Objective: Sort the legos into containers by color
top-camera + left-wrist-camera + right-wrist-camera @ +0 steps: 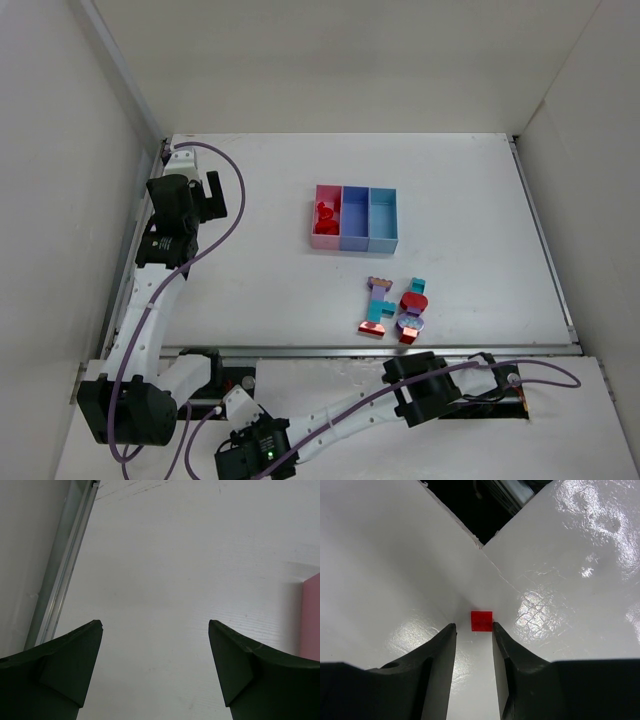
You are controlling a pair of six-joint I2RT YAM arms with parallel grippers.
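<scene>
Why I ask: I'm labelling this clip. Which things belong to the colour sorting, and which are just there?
Job: loose legos; red brick ahead of right gripper; containers; red legos already inside.
Just there: purple cables; table rail.

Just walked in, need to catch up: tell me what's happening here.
Two arms are sorting legos by colour into three bins. The right gripper, at the table's near edge, has its jaws narrow about a red brick, a gap on one side, so no grip yet. The left gripper hangs open and empty left of the bins. Red pieces lie in the pink bin; the rest wait in front.
</scene>
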